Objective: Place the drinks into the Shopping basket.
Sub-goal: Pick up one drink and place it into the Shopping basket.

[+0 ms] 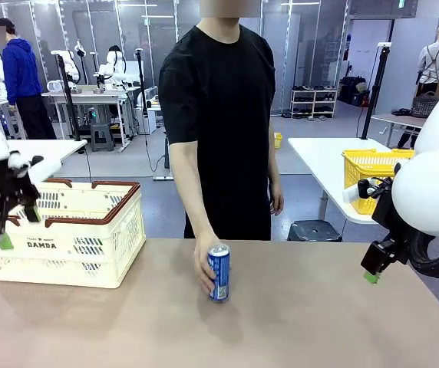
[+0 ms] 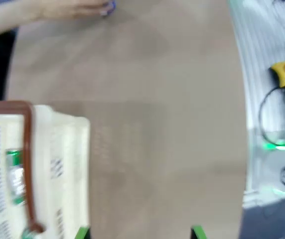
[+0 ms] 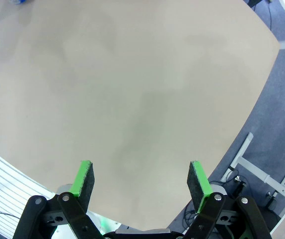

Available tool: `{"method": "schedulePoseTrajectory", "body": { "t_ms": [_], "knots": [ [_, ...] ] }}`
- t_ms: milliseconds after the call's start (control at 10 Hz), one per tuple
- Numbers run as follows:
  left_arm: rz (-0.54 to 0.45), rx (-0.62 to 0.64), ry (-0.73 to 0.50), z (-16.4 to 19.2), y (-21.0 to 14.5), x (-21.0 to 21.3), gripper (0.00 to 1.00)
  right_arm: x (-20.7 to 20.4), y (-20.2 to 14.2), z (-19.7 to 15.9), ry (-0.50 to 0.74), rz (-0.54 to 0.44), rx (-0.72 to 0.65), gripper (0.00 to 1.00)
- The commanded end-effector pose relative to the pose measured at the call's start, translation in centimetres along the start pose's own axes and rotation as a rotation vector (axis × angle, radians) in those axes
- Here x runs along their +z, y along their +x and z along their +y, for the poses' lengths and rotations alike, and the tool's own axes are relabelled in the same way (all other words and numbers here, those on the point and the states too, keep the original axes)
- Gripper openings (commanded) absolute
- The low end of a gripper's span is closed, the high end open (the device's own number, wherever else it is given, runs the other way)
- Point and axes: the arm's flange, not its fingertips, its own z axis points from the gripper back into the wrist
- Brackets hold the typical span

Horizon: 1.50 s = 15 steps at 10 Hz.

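A slim blue can (image 1: 219, 273) stands upright on the table's middle, with the person's hand (image 1: 203, 267) wrapped around it. That hand (image 2: 65, 8) and a sliver of the blue can (image 2: 110, 7) also show at the top of the left wrist view. The cream Shopping basket (image 1: 74, 244) with its brown rim sits at the table's left. A green can (image 2: 14, 175) shows inside the basket (image 2: 65, 149). My left gripper (image 1: 17, 228) hangs open in front of the basket's left end, its pads (image 2: 82, 232) empty. My right gripper (image 3: 141, 178) hovers open over bare table at the right (image 1: 371, 270).
The person stands at the table's far edge, behind the blue can. A second table with a yellow mesh basket (image 1: 371, 170) stands behind at the right. The table's edge (image 3: 262, 89) drops to the floor beyond the right gripper.
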Motion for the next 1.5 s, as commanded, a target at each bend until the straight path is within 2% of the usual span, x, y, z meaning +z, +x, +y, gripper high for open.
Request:
{"method": "schedulePoseTrajectory", "body": {
  "t_ms": [0,100,200,300,900,1100,1400],
  "knots": [
    [-0.033,-0.048,-0.001,-1.5,0.4,-2.4,1.0,0.0,0.0,0.0,0.002,0.002,0.001,0.94],
    [-0.06,-0.075,0.007,-1.5,0.3,-3.3,1.0,0.0,0.0,0.0,0.002,0.002,0.001,0.94],
    [-0.056,-0.069,0.013,-1.3,-0.2,-3.6,1.0,0.0,0.0,0.0,0.002,0.002,0.001,0.94],
    [-0.012,-0.034,-0.025,-1.9,0.8,-2.9,1.0,0.0,0.0,0.0,0.002,0.002,0.001,0.94],
    [-0.019,-0.046,-0.019,-1.9,0.7,-3.4,1.0,0.0,0.0,0.0,0.002,0.002,0.001,0.94],
    [-0.006,-0.101,0.068,-0.3,4.0,-2.3,1.0,0.0,0.0,0.0,0.002,0.002,0.001,0.94],
    [-0.057,-0.206,0.09,2.8,12.5,-0.8,1.0,0.0,0.0,0.0,0.002,0.002,0.001,0.94]
  ]
}}
